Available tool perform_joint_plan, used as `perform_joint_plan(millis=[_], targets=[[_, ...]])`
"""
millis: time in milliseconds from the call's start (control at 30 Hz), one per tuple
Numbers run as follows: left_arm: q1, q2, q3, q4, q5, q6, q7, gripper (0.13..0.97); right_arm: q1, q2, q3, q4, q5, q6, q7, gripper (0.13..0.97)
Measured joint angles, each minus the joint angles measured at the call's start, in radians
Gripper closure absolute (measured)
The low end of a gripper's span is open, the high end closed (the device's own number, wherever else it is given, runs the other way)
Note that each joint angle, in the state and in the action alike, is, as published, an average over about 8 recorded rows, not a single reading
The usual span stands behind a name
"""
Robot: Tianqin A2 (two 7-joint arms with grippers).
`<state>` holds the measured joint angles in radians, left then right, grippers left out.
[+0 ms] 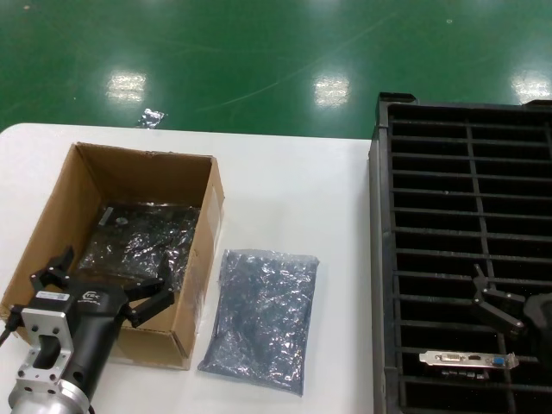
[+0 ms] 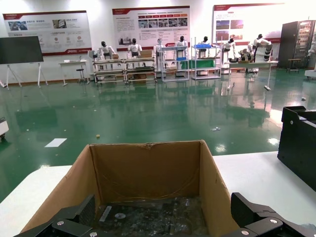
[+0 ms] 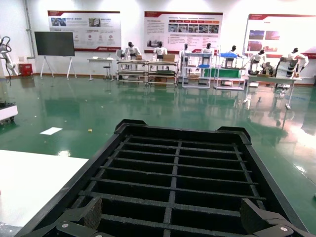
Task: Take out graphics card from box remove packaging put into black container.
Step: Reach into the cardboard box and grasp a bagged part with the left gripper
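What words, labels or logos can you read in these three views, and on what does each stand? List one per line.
Left gripper: white logo on its black body, too small to read.
Left gripper: white label beside the logo, unreadable.
Wall posters: headings and text too blurred to read.
Box, black container: no text visible.

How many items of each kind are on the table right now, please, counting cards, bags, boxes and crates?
Bagged graphics card, in the cardboard box: 1
Bare graphics card, standing in a black crate slot: 1
Empty anti-static bag: 1
Cardboard box: 1
Black slotted crate: 1
Total: 5
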<state>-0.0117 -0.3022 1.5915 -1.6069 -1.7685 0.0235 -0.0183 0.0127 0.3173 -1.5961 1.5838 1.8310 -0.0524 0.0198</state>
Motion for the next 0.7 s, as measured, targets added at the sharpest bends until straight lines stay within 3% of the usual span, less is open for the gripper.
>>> perform_joint_plan(millis=[467, 567, 700], targets=[[0.000, -0.011, 0.003, -0.005, 0.003, 0.002, 0.001, 0.132, 0.000, 0.000, 0.000, 0.000, 0.000, 0.000, 0.000, 0.129], [0.000, -0.051, 0.013, -0.018, 0.018, 0.012, 0.004, 0.132, 0.000, 0.000, 0.000, 0.000, 0.000, 0.000, 0.000, 0.129], [-0.014, -0.151, 0.028, -0.033, 0.091, 0.049, 0.002, 0.132, 0.000, 0.000, 0.000, 0.000, 0.000, 0.000, 0.000, 0.129]])
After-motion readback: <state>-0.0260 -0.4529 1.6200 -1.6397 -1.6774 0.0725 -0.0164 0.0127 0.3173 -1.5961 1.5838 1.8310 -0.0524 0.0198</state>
